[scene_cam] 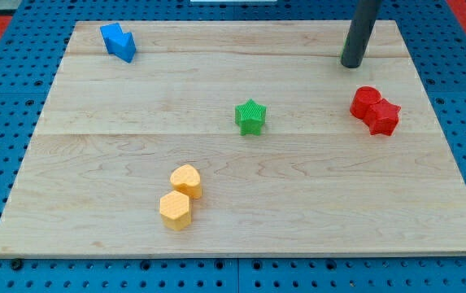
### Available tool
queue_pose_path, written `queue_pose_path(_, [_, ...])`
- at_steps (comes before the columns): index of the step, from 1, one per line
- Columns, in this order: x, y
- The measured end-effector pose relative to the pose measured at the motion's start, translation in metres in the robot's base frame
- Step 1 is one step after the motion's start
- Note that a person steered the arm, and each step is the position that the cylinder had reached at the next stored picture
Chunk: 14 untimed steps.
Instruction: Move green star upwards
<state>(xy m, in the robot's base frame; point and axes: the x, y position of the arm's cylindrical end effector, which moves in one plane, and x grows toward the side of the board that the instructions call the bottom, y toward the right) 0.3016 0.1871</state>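
Green star (250, 116) untouched mid-desk; push not yet begun.
My tip (351, 63) sits well apart, up and to view's right of star, no fingers on this rod. Red block (374, 110) just below tip. Tip must get under star first.

No text, label, number or sign can be read anywhere here.

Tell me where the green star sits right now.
The green star sits near the board's middle, slightly toward the view's top, left of the red blocks and below-left of my tip, touching nothing.
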Motion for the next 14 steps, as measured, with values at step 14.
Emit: queue_pose_path(14, [0.137, -0.177])
